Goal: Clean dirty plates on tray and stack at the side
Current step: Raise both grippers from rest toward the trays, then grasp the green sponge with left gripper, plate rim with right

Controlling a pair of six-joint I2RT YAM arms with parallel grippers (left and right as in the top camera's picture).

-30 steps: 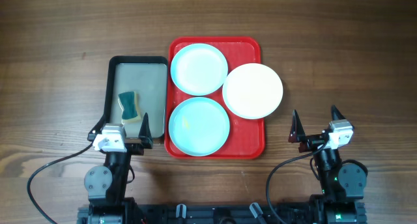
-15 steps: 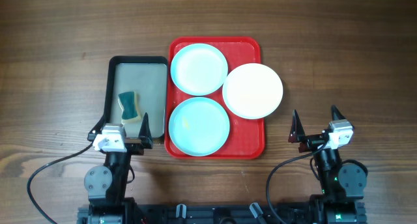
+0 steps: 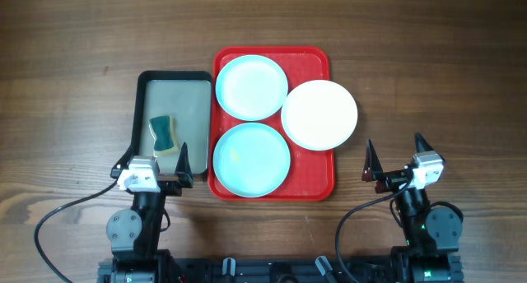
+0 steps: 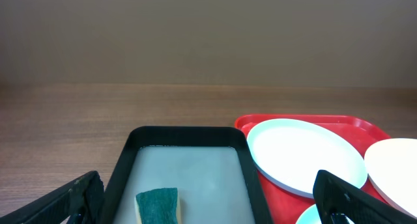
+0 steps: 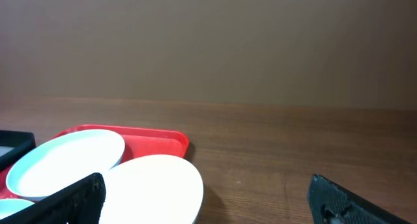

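Jaws spread on left gripper and right gripper; tray long axis runs away from robot.

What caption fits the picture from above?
Three plates on the red tray, sponge basin beside it; left tool and right tool open.

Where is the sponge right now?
In the overhead view the sponge lies in the near part of the black-rimmed basin, on the robot's left, just left of the red tray and its nearer pale blue plate.
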